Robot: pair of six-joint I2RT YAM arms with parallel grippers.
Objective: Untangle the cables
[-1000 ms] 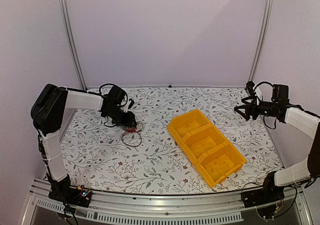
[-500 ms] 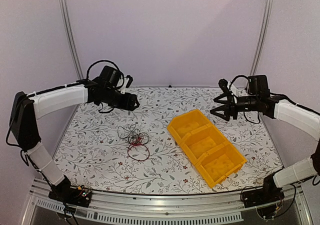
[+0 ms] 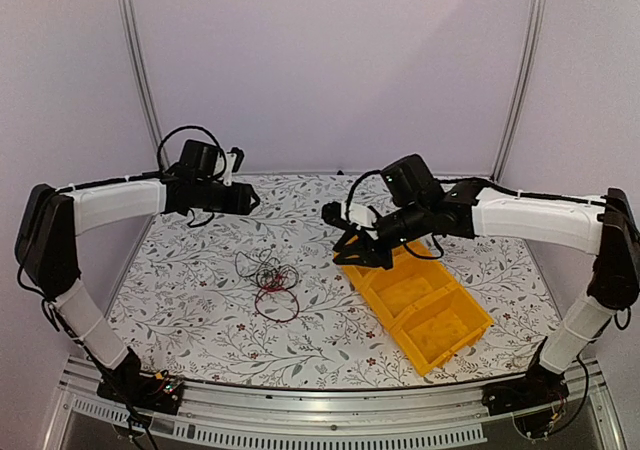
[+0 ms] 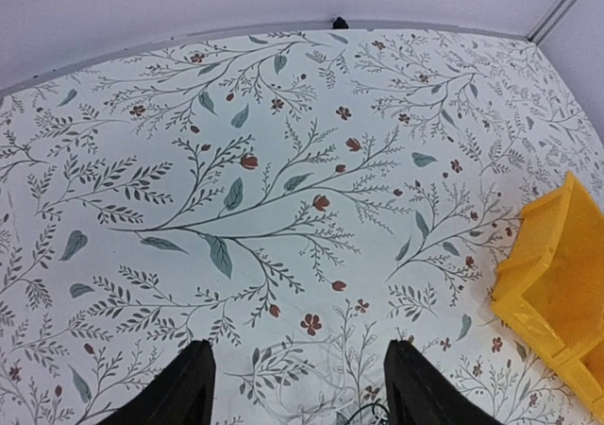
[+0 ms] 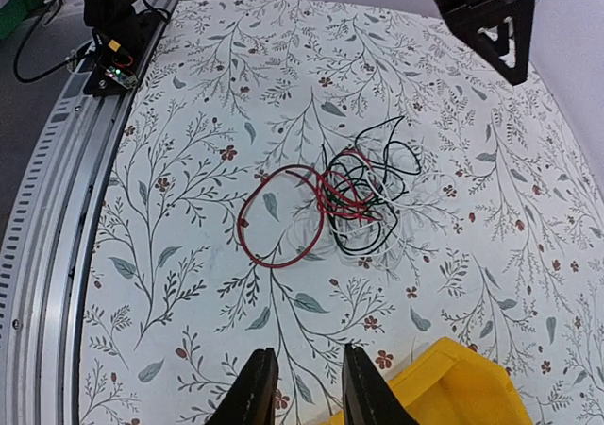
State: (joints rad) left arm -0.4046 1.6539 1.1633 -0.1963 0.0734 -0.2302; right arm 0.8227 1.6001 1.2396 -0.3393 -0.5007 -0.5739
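Your left arm [image 3: 110, 202] is rising from the near-left base and reaching toward the far side, forearm about level. The left gripper [image 3: 243, 199] is hanging off the floral table [image 3: 190, 315] with its fingers [image 4: 192, 389] spread apart and nothing between them; its wrist view is mostly showing bare pattern. The cables [image 3: 268, 278] are lying flat on the table as one loose tangle of red, black and white strands, nearer the bases than the left gripper and a little to its right. They're sitting apart from both grippers, with neither one touching them. In the right wrist view a red loop [image 5: 274, 227] is spilling out of the knot toward the near rail. The right gripper [image 3: 345, 235] is hovering to the right of the tangle, by the far-left corner of the yellow bin [image 3: 440, 330], pointing back at the cables. Its jaws are parted, gripping nothing, and the gap is looking narrow in its own camera. The bin is sitting diagonally with three compartments. Your right arm [image 3: 540, 220] is coming up from the near-right base, bending at the far right edge, with the forearm running leftward over the bin.
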